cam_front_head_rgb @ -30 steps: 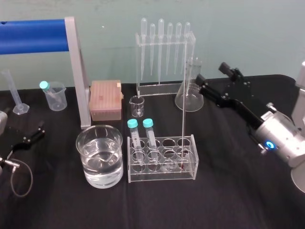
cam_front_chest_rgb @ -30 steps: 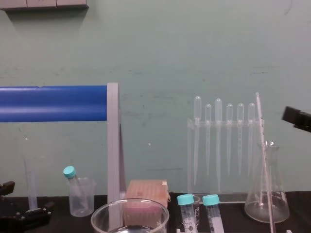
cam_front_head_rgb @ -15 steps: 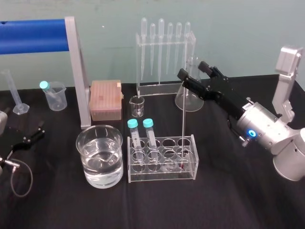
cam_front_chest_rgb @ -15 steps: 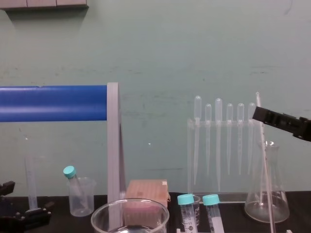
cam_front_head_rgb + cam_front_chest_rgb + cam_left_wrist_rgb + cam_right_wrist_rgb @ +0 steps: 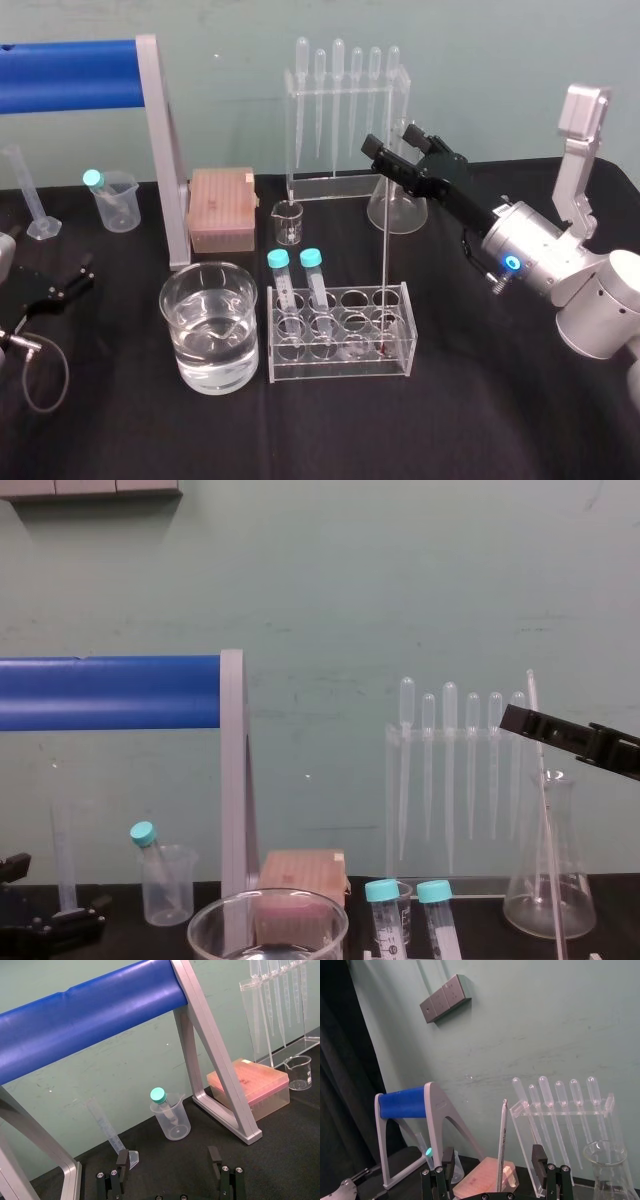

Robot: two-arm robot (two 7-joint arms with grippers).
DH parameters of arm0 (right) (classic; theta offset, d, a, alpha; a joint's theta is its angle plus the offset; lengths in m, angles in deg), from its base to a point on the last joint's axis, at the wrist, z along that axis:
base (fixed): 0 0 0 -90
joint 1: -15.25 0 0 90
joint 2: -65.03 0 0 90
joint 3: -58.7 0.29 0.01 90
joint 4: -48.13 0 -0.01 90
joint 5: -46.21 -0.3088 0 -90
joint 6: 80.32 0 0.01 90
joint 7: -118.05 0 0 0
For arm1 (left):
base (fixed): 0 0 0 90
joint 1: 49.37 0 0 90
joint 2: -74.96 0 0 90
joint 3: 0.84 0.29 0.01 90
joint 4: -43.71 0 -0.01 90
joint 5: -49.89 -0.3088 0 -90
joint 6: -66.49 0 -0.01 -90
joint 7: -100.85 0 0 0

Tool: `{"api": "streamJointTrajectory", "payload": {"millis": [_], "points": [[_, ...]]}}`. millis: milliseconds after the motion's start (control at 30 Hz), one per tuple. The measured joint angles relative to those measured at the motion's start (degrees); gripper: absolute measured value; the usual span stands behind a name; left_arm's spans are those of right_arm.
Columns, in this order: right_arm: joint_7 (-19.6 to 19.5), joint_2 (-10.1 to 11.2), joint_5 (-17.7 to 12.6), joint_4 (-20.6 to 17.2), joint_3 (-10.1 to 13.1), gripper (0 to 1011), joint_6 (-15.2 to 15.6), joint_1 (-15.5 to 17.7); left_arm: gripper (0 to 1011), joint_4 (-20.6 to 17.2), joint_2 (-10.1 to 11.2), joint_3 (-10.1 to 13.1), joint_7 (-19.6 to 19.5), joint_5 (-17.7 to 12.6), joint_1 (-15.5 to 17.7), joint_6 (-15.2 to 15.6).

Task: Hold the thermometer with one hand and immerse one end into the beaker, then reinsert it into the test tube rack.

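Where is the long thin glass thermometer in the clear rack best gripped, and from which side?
Probably its bare upper stem, from the robot's right: the thermometer stands nearly upright in the rack, red tip down. The open right gripper is by its top; the left gripper is parked.

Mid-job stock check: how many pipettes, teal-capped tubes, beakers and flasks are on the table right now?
Pipettes: 6
Teal-capped tubes: 3
Beakers: 3
Flask: 1
Total: 13
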Motion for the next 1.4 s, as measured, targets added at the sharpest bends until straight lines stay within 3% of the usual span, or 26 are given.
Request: {"api": "streamJointTrajectory", "payload": {"millis": [467,1400], "points": [[1.86,-0.67,-1.77,4.00,-0.96,1003,1.90,-2.99,1008,0.00,0.00,0.00,0.00,0.00,0.00,0.00],[3.58,0.28,-3.25,6.04,-2.20,1003,3.43,-5.39,1008,0.00,0.00,0.00,0.00,0.00,0.00,0.00]]}}
